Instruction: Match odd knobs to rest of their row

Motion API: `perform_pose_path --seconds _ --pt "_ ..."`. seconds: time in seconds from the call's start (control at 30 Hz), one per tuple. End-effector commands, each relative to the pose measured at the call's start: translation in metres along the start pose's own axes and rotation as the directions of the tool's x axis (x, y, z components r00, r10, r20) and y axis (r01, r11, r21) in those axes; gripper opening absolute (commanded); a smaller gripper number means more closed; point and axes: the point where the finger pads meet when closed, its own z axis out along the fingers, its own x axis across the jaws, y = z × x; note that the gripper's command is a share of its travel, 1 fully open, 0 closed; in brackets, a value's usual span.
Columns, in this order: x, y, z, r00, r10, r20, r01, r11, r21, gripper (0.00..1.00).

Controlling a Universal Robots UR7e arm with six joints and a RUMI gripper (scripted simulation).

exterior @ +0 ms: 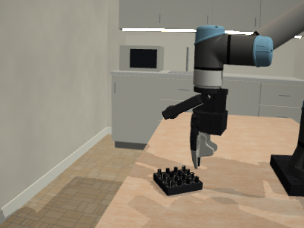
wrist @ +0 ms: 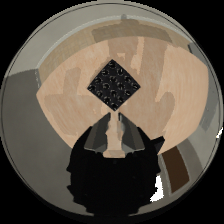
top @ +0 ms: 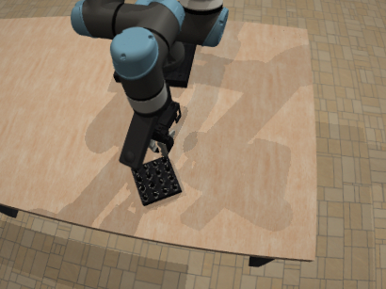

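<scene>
The black knob box [top: 162, 199] [exterior: 185, 189] [wrist: 102, 75] lies flat on the table, turned like a diamond in the wrist view. Short black knobs stand on it in rows; their pointing directions and the marks are too small to read. My gripper [top: 161, 153] [exterior: 196, 166] [wrist: 114, 113] points down above the box's side nearest the robot base, with its tips clear of the knobs. The tips stand a narrow gap apart with nothing between them, just short of the box's near corner in the wrist view. The arm partly covers the box's left rear corner in the top view.
The wooden table [top: 264, 121] [exterior: 252, 144] carries the box and the black robot base [exterior: 287, 177]. The table's front edge runs beyond the box in the top view. A microwave [exterior: 141, 59] stands on the kitchen counter, away from the table. Arm shadows cross the table around the box.
</scene>
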Motion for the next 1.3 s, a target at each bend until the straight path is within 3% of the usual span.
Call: perform_pose_path --seconds 0.0,0.37,0.93,1.27 --pt "-0.0005 -0.0032 -0.0036 1.0 -0.026 0.001 0.026 1.0 0.008 0.11" --pt "-0.0011 -0.0047 -0.0058 0.985 -0.173 0.0 0.173 0.985 0.009 0.11" --pt "-0.0031 -0.0055 -0.0096 0.882 -0.471 -0.003 0.471 0.882 0.008 0.11" --pt "-0.004 -0.0052 -0.0122 0.759 -0.651 -0.004 0.651 0.759 0.008 0.11"
